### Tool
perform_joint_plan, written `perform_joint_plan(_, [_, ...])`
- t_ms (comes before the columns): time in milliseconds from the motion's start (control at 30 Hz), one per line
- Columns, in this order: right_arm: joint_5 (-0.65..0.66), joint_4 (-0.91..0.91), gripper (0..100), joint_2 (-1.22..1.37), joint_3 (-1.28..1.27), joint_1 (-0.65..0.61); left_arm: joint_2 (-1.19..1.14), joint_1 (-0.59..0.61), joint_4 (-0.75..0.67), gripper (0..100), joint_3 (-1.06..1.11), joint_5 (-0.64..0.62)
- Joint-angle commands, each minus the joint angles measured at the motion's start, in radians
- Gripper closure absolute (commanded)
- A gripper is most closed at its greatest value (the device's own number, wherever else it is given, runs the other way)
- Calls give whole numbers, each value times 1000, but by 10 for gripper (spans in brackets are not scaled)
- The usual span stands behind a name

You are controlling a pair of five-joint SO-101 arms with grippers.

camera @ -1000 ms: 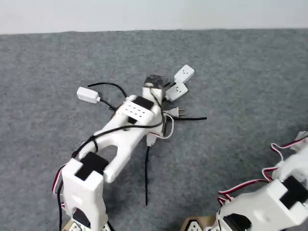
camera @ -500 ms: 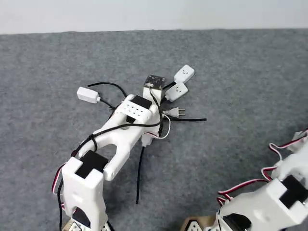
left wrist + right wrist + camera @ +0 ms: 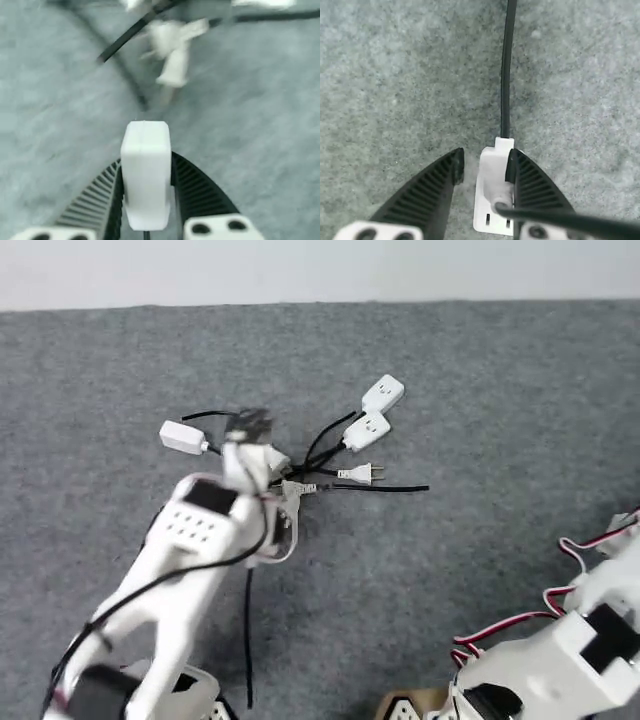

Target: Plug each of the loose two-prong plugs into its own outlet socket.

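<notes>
The left gripper (image 3: 145,161) was clamped on a white cord end (image 3: 145,195), though it could not be told whether this was a plug or a socket. In the high view it was held above the grey table (image 3: 480,390), between a lone socket (image 3: 181,436) and a loose two-prong plug (image 3: 360,474), near which a nearer socket (image 3: 366,430) and a farther socket (image 3: 383,393) were laid. The right gripper (image 3: 485,152) was part open around another white socket (image 3: 492,200), which was set against one finger and clear of the other, with its black cord (image 3: 506,75) stretched away over the table.
</notes>
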State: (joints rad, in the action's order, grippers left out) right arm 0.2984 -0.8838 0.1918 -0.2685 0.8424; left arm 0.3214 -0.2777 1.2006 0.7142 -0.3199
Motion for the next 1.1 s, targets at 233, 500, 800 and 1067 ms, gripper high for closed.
perform_joint_plan(233, [0,-76,859,-13,8,-16,6,166,-143,825,223,9])
perform_joint_plan(500, [0,-81,859,-15,6,-33,-63,219,-141,804,179,121])
perform_joint_plan(800, [21,-99,859,-13,6,-47,336,242,-23,805,189,233])
perform_joint_plan(1067, [21,-97,859,-7,6,-48,496,-9,81,806,226,252])
